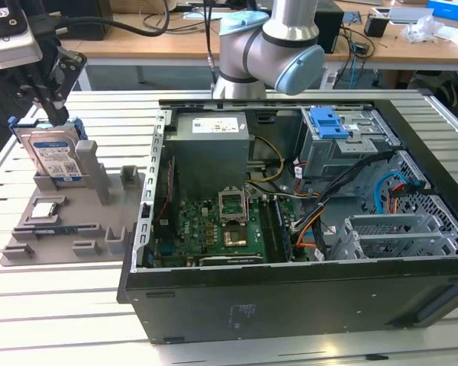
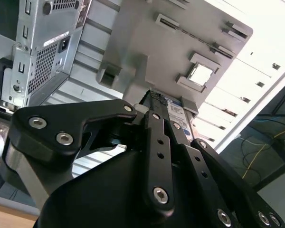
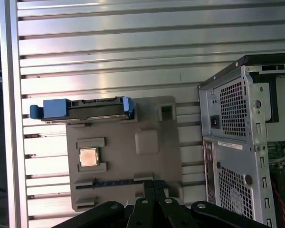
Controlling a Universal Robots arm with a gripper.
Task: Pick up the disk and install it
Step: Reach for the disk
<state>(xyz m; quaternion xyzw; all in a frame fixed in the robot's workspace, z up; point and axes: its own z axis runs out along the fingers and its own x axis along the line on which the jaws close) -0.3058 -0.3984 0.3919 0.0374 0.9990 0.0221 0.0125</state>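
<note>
The disk [image 1: 55, 156], a silver drive with a white-and-blue label and a blue frame, stands on edge in a slot of the grey holder [image 1: 99, 221] at the exterior view's left. My gripper [image 1: 56, 116] hangs just above the drive's top edge, its black fingers drawn together and holding nothing. In the first wrist view the disk [image 3: 85, 108] shows edge-on in the holder [image 3: 147, 142], apart from the shut gripper [image 3: 154, 184]. In the second wrist view the disk [image 2: 175, 108] lies just beyond the gripper [image 2: 149, 111].
A small square silver chip [image 1: 44, 211] lies in a pocket of the holder. The open computer case [image 1: 412, 145] takes up the exterior view's right, with a blue latch on a grey cage [image 1: 328, 126] at its back. The arm's base [image 1: 267, 46] stands behind the case.
</note>
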